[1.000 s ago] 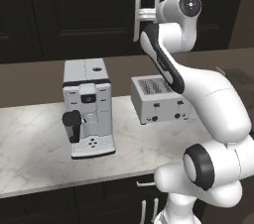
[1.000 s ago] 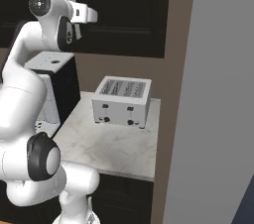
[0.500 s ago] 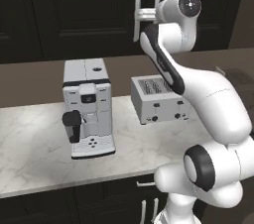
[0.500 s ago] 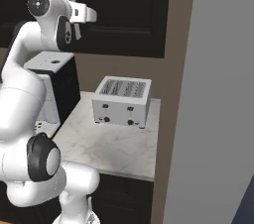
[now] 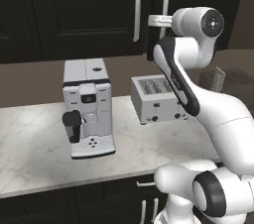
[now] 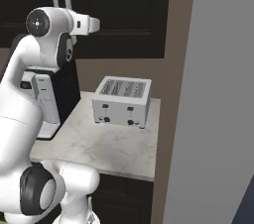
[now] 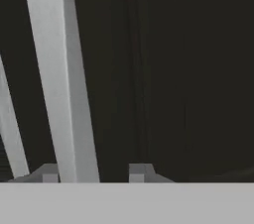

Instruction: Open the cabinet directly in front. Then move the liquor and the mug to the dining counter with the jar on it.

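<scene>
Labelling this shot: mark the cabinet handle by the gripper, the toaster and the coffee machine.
cabinet handle [image 7: 62, 79], hand view, middle of the bar.
toaster [image 5: 158, 105], left base view, front face.
coffee machine [image 5: 88, 106], left base view, front panel.

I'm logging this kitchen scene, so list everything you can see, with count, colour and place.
cabinet: one, black-brown, on the wall above the worktop, doors shut.
bar handles: two, silver, vertical, at the door seam.
coffee machine: one, grey and black, on the worktop's left.
toaster: one, silver-grey, on the worktop right of the machine.
worktop: one, white-grey marble, below the cabinet.
gripper: one, grey fingertips either side of a handle, open.
</scene>
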### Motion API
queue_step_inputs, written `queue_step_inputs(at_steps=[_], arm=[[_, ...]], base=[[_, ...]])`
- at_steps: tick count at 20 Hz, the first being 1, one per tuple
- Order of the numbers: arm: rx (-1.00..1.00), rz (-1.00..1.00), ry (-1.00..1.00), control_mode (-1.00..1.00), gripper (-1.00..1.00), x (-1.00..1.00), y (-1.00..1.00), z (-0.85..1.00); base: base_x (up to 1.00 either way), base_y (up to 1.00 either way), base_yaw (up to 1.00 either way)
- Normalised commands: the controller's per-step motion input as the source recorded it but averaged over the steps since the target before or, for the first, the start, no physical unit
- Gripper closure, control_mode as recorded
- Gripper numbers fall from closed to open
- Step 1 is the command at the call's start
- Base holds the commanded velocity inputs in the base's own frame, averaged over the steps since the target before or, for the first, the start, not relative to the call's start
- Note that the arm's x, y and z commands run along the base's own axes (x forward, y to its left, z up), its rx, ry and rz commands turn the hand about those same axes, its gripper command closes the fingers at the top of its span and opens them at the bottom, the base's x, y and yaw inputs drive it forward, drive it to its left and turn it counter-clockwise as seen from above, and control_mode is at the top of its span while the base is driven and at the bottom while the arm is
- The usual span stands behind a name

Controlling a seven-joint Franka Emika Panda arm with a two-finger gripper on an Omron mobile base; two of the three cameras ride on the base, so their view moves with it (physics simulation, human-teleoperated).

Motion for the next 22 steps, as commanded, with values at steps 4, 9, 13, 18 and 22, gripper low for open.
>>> queue_step_inputs(at_steps=[4,9,13,18,22], arm=[[0.10,0.00,-0.13,-1.00,1.00,-0.85,-0.96,0.15],[0.10,-0.02,-0.08,-1.00,1.00,-0.80,-0.99,0.20],[0.08,-0.01,-0.08,-1.00,1.00,-0.71,-0.93,0.10],[0.01,0.00,0.00,-1.00,1.00,-0.16,-0.31,0.00],[0.00,0.00,0.00,-1.00,-1.00,0.00,0.00,0.00]], base=[[0.00,0.00,0.00],[0.00,0.00,0.00],[0.00,0.00,0.00],[0.00,0.00,0.00],[0.00,0.00,0.00]])
